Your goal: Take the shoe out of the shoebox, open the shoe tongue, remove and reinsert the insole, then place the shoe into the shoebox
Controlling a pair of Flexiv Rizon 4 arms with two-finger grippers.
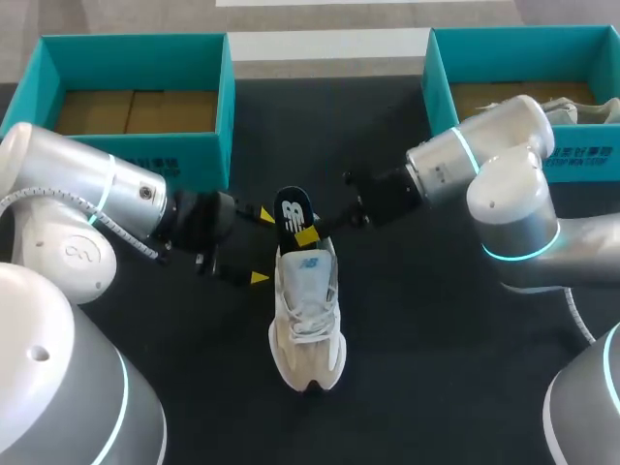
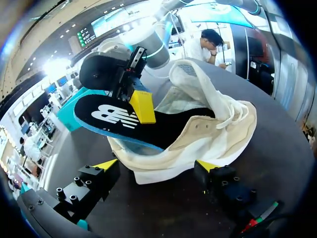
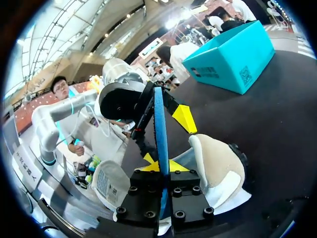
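The shoe point(image 1: 306, 325) is lying on the dark table point(image 1: 426, 368) between the two boxes, outside both. Its insole point(image 1: 294, 211) is sticking up out of the heel opening, only partly inside. The right pincer point(image 1: 308, 235) is pinching the insole's raised end. The left pincer point(image 1: 262, 247) is standing spread wide just beside the heel, clamping nothing.

With nothing pinning the shoe, any push or pull on the insole is likely dragging the whole shoe across the table. A hard push risks buckling the thin insole or folding it under the tongue. It could also be slipping out of such a narrow pinch.

Counted:
- one shoe on the table
- one insole
- two teal boxes, left point(image 1: 145, 155) and right point(image 1: 441, 87)
- what looks like a second shoe point(image 1: 581, 109) in the right box
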